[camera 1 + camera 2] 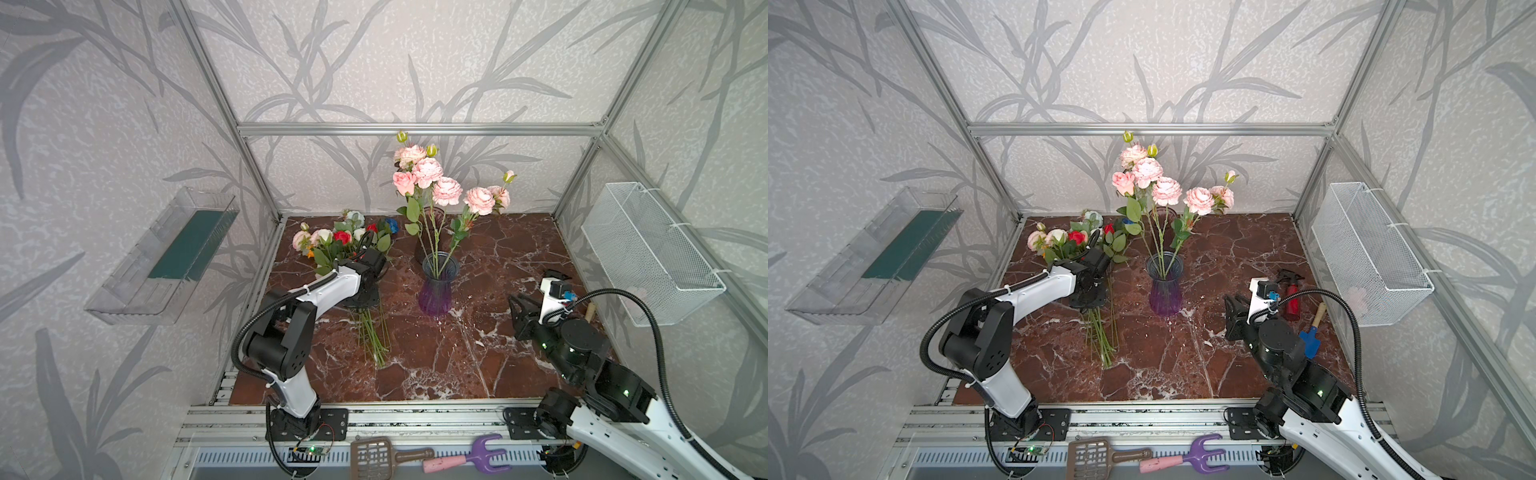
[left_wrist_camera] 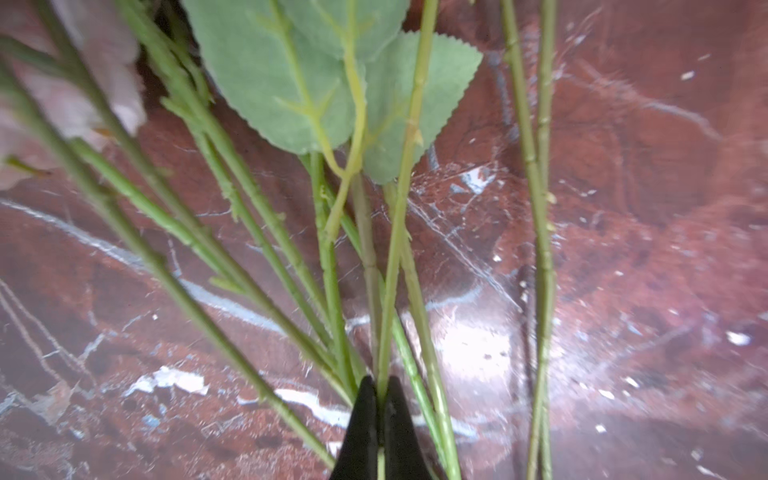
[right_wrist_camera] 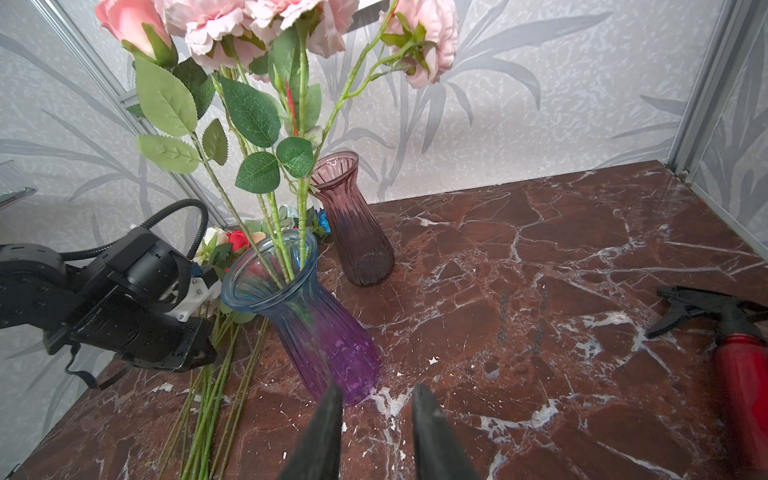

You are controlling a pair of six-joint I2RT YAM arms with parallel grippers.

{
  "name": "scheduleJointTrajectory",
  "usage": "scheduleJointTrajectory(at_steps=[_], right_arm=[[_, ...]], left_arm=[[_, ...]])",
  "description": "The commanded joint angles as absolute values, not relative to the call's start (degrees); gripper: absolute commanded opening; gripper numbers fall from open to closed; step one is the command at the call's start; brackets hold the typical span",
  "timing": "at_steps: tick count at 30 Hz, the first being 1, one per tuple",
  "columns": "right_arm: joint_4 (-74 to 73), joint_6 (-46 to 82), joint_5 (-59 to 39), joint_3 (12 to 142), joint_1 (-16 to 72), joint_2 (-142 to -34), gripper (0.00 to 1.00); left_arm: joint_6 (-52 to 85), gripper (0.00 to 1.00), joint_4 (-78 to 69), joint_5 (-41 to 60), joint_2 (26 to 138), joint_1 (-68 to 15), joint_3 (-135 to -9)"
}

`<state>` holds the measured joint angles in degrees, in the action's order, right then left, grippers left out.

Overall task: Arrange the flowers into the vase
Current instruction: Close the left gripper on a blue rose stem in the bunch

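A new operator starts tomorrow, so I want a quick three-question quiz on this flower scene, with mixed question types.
1. True or false: the left hand is shut on a green stem from the bunch lying on the table.
2. Fill in: the right hand is ___ and empty.
3. The pink flowers stand: A) in the blue-purple vase B) flat on the table C) in the right hand.
Key: 1 true; 2 open; 3 A.
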<state>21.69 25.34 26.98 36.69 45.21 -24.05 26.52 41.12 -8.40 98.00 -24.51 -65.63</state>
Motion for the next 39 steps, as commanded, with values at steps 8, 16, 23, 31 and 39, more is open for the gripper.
scheduleJointTrajectory(at_steps=[8,16,23,31,39], right_arm=[[18.85,26.46,26.46,36.0,45.26,-25.4,0.3],[18.76,26.72,26.1,35.94,45.26,-25.22,0.3],[19.07,26.81,26.37,35.85,45.26,-24.87,0.3],[18.72,27.13,26.41,35.42,45.26,-25.27,0.3],[18.7,27.11,26.62,35.77,45.26,-25.67,0.3]], left_arm=[[26.06,0.04,45.04,-2.56,87.89,-24.43,-66.45],[26.04,0.12,44.09,0.87,85.85,-24.43,-65.04],[26.51,0.21,43.26,1.92,85.77,-24.43,-64.43],[25.07,0.23,40.8,3.12,90.14,-24.43,-65.64],[21.4,0.23,42.77,-1.16,102.21,-24.43,-74.37]])
